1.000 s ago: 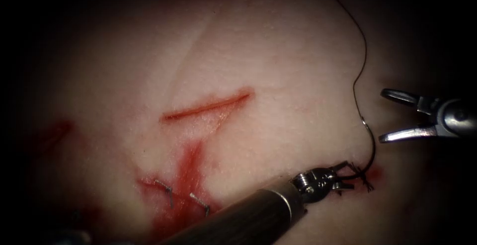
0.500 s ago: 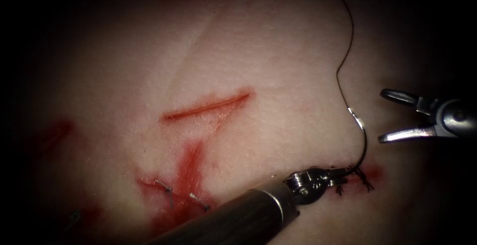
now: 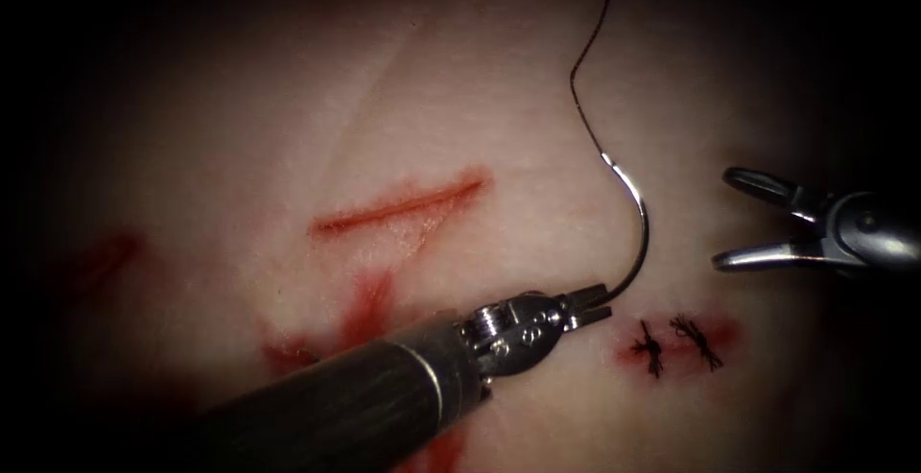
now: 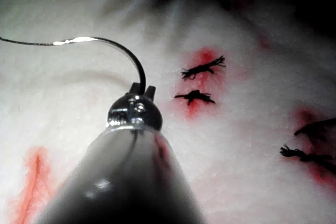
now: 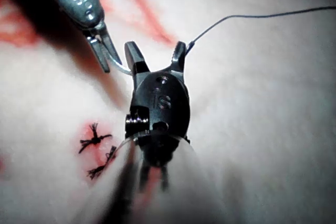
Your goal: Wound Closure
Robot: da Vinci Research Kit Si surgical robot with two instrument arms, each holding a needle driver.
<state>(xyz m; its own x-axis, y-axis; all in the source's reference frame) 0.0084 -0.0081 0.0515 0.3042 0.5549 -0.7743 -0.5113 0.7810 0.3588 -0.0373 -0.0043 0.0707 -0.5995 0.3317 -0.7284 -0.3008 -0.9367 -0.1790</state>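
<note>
Here the left tool [image 3: 593,304] clamps the needle [image 3: 637,233] near its tip, clear of tissue [image 3: 499,108]; right tool [image 3: 729,221] gapes empty.

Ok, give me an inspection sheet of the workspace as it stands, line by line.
Surface: tissue with an open cut; red fluid below it.
Job's things: needle clear of the tissue, right of the cut; thread trails up from its swaged end.
Clutter: two knotted stitches with cut ends in a red patch right of the cut.
Grippers: left tool shut on the needle near its tip end; right tool open, holding nothing.
Cables: nothing seen.
Surroundings: dark beyond the tissue.
</note>
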